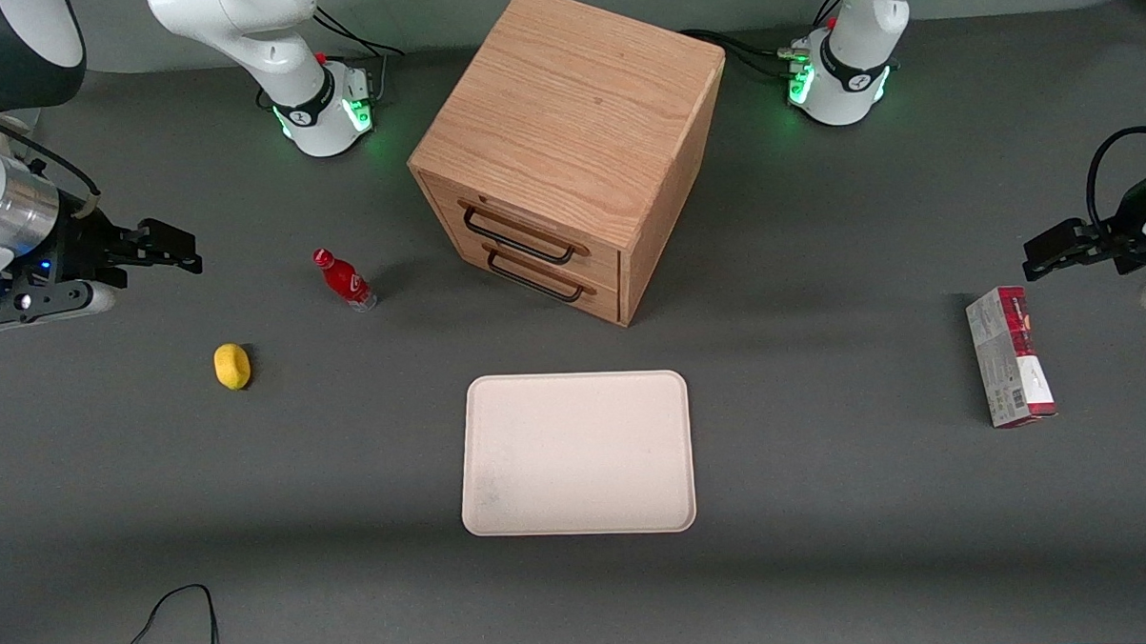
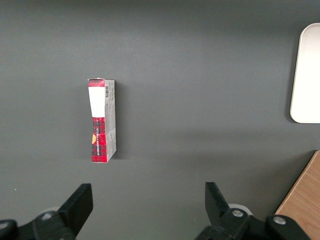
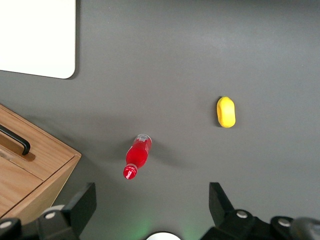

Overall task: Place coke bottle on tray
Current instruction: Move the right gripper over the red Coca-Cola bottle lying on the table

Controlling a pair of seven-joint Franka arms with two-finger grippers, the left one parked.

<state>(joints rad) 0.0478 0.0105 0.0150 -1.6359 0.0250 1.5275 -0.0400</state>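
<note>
The coke bottle (image 1: 343, 279) (image 3: 138, 155), small and red with a red cap and clear base, lies on its side on the dark table, between the wooden cabinet and the working arm's end. The cream tray (image 1: 578, 453) (image 3: 36, 36) lies flat nearer the front camera than the cabinet, with nothing on it. My gripper (image 1: 178, 250) (image 3: 150, 200) hovers high at the working arm's end of the table, well apart from the bottle. It is open, with only bare table between its fingers.
A wooden drawer cabinet (image 1: 567, 151) (image 3: 25, 165) with two black handles stands farther from the camera than the tray. A yellow lemon (image 1: 232, 365) (image 3: 226, 111) lies near the bottle. A red-and-grey carton (image 1: 1009, 355) (image 2: 102, 120) rests toward the parked arm's end.
</note>
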